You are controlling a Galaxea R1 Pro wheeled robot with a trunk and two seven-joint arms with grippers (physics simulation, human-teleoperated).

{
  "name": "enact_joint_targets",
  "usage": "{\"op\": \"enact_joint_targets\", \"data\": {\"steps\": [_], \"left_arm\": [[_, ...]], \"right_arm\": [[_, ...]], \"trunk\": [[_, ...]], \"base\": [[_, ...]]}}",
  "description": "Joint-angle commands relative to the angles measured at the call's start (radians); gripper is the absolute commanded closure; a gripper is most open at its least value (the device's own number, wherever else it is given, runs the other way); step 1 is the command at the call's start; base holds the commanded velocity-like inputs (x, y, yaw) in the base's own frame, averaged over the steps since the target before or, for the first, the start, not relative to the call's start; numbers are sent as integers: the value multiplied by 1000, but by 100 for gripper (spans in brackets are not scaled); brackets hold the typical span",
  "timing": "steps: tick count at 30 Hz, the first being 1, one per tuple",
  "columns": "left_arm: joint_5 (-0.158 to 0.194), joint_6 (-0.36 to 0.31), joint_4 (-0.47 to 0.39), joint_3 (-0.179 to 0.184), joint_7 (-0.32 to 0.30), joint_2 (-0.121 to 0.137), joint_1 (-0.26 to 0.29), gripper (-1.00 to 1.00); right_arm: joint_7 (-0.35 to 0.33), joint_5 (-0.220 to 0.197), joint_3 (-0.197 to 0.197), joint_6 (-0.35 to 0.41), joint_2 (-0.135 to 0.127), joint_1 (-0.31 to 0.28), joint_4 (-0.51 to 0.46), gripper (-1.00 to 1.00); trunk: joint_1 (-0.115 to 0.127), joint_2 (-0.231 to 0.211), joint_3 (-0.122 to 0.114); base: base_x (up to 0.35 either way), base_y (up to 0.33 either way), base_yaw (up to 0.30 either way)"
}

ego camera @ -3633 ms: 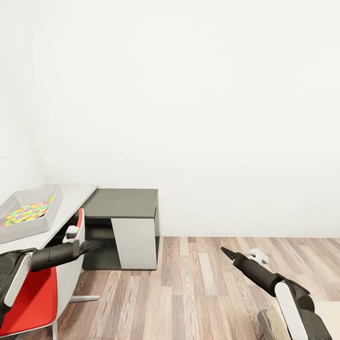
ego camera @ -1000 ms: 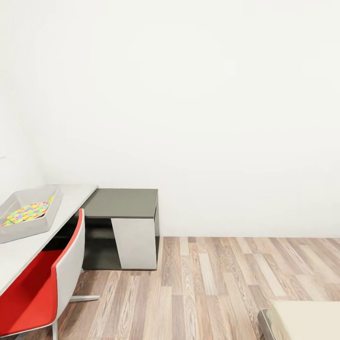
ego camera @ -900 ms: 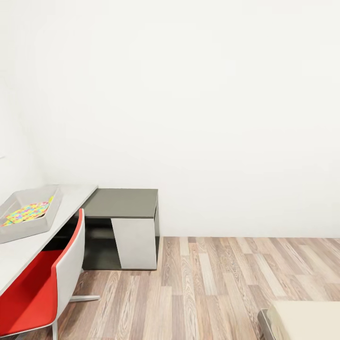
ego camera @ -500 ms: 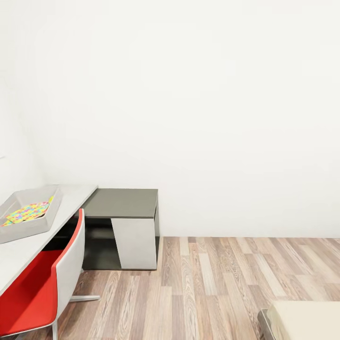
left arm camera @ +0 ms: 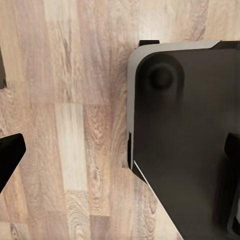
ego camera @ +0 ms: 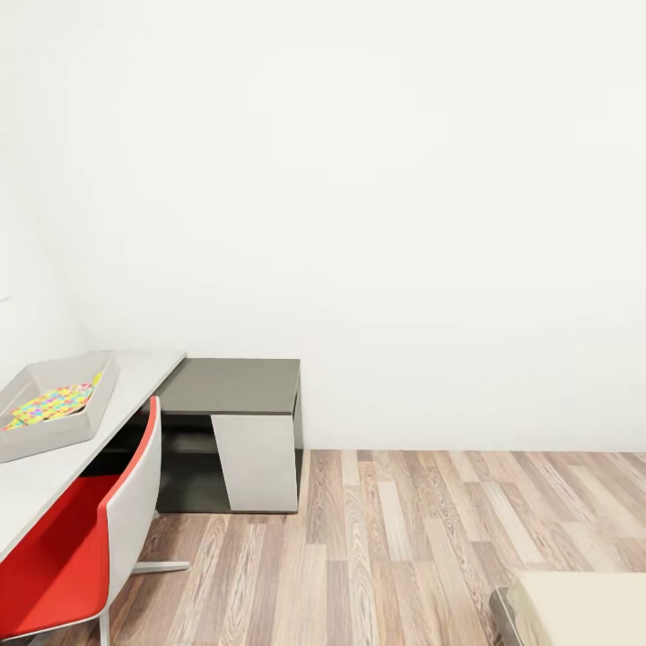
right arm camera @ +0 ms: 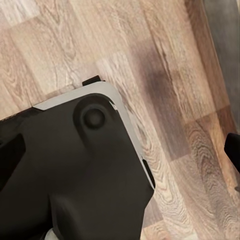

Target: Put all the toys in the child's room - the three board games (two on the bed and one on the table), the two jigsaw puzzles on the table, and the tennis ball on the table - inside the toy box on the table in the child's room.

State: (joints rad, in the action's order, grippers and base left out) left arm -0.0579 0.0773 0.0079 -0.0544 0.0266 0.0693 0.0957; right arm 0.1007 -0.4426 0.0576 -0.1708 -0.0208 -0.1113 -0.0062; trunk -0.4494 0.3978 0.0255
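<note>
Shallow light grey toy box (ego camera: 90, 399) on long pale grey table (ego camera: 135, 377), multicoloured jigsaw slab (ego camera: 49, 405) inside. Beige bed corner (ego camera: 583, 606) near. Both grippers hang over wood floor (ego camera: 404, 538), fingers spread, empty. Risk: base clipping red chair (ego camera: 63, 561) while turning.

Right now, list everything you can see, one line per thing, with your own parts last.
toy box: one, light grey, on the table at the head view's left edge.
jigsaw puzzle: multicoloured pieces lying inside the toy box; count cannot be told.
table: one, pale grey top, along the left wall.
cabinet: one, dark grey with a pale front panel, joined to the table's far end.
chair: one, red seat with white shell, beside the table.
bed: one corner, beige mattress, dark frame, lower right.
floor: wood planks.
wall: white, bare.
robot base: dark with a pale edge, over the floor.
left gripper: dark fingertips at the frame edges, open.
right gripper: dark fingertips at the frame edges, open.
</note>
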Motion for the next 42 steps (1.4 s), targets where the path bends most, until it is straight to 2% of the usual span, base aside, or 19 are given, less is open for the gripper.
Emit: {"op": "enact_joint_targets", "data": {"steps": [1,23,31,42], "left_arm": [[-6,4,1,-5,3,-1,1,-100],[-7,4,1,-5,2,6,1,-100],[-7,4,1,-5,2,4,1,-100],[-7,3,1,-5,1,0,1,-100]], "right_arm": [[2,-7,6,-2,-1,-1,0,-100],[1,-6,7,1,-1,-1,0,-100],[1,-10,4,-21,-5,-1,0,-100],[1,-5,8,-18,-11,-1,0,-100]], "trunk": [[-1,2,2],[-1,2,2],[-1,2,2],[-1,2,17]], "base": [[0,0,0],[0,0,0],[0,0,0],[0,0,38]]}}
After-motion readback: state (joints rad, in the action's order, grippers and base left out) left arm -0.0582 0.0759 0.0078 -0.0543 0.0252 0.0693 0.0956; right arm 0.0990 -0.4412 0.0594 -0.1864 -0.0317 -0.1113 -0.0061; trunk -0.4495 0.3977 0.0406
